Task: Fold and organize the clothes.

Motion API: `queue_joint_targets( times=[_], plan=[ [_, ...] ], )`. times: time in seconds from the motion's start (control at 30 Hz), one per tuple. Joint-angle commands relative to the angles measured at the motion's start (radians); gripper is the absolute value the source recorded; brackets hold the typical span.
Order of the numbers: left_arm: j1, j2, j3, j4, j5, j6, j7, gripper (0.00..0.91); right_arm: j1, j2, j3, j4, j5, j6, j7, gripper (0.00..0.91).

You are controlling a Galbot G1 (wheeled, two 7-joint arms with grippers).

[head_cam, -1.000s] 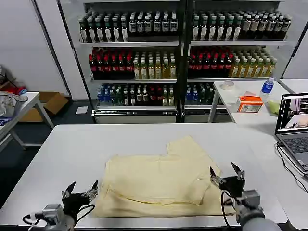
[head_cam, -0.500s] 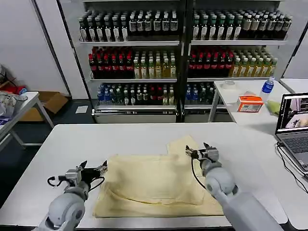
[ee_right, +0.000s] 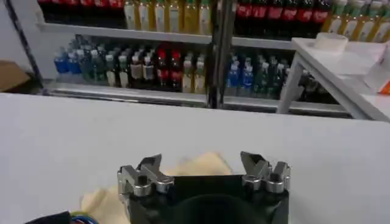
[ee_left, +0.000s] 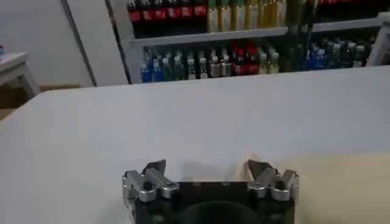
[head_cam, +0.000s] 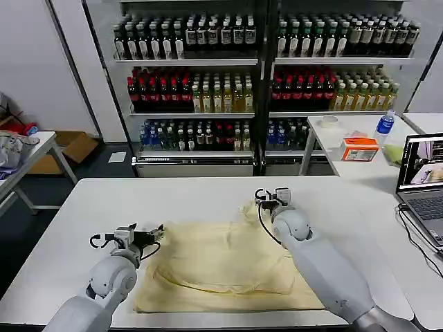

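Lay partly folded on the white table (head_cam: 83, 207), near its front edge: the cream T-shirt (head_cam: 221, 263). Hovered at the shirt's left edge, fingers apart and empty: the left gripper (head_cam: 156, 234). Reached over the far sleeve, fingers likewise apart: the right gripper (head_cam: 265, 196).

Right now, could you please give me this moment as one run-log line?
T-shirt: flat on table, partly folded | left pincer: open, at its left edge | right pincer: open, over far sleeve | nothing gripped
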Motion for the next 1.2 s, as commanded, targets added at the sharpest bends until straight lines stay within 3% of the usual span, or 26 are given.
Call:
queue_joint_targets(
  times=[0.03, 0.13, 0.2, 0.23, 0.27, 0.3, 0.33, 0.77, 1.2],
  plan=[
    [-0.054, 0.002, 0.040, 0.055, -0.007, 0.006, 0.001, 0.907, 0.060, 0.051, -0.019, -0.152, -0.007, -0.006, -0.002, 0.907],
    [-0.056, -0.004, 0.042, 0.062, -0.007, 0.006, 0.005, 0.907, 0.056, 0.058, -0.014, -0.173, -0.007, -0.006, -0.003, 0.907],
    [-0.057, -0.010, 0.043, 0.066, -0.008, 0.006, 0.007, 0.877, 0.052, 0.059, -0.011, -0.180, -0.006, -0.006, -0.004, 0.655],
    [-0.057, -0.011, 0.044, 0.066, -0.008, 0.006, 0.009, 0.534, 0.049, 0.059, -0.008, -0.181, -0.005, -0.006, -0.004, 0.534],
    [-0.057, -0.013, 0.045, 0.065, -0.008, 0.006, 0.012, 0.212, 0.049, 0.059, -0.008, -0.181, -0.004, -0.007, -0.004, 0.282],
    [-0.058, -0.015, 0.046, 0.064, -0.008, 0.006, 0.014, 0.060, 0.044, 0.058, -0.005, -0.181, -0.003, -0.006, -0.005, 0.071],
    [-0.058, -0.016, 0.048, 0.064, -0.008, 0.005, 0.019, 0.030, 0.040, 0.056, -0.004, -0.180, -0.002, -0.006, -0.004, 0.020],
    [-0.042, -0.026, 0.062, 0.050, 0.000, -0.007, 0.049, 0.010, 0.011, 0.032, 0.000, -0.136, 0.010, 0.008, -0.008, 0.000],
    [-0.020, -0.013, 0.031, 0.010, -0.017, -0.044, 0.057, 0.010, -0.028, -0.010, 0.016, 0.016, 0.010, 0.136, -0.021, 0.000]
  ],
)
